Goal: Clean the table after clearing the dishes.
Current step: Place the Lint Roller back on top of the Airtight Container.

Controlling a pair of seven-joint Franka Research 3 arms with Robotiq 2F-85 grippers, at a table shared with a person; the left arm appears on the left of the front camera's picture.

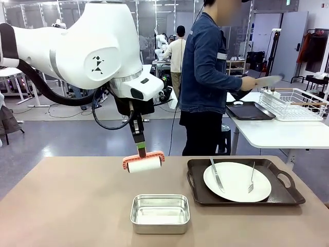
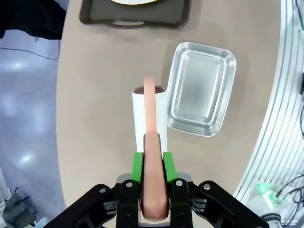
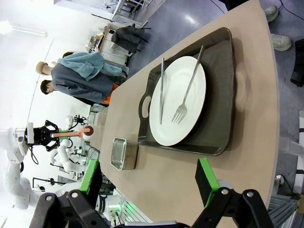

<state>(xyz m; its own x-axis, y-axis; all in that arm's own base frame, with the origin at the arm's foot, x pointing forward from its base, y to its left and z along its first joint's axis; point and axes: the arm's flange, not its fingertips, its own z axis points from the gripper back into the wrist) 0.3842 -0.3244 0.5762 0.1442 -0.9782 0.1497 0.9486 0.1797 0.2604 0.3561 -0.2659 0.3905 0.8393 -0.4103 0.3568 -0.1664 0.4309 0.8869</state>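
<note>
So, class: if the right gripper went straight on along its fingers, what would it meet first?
Probably the dark tray holding the white plate; the open right gripper points toward it, though bare table might come first, depth being unclear.

- Left arm (image 1: 87, 51) comes in from the left, its wrist bent to point straight down.
- Left gripper (image 1: 141, 149) hangs raised, its green pads clamped on the handle of a roller (image 1: 144, 163).
- Right gripper (image 3: 148, 178) has its fingers spread wide, tilted forward.
</note>
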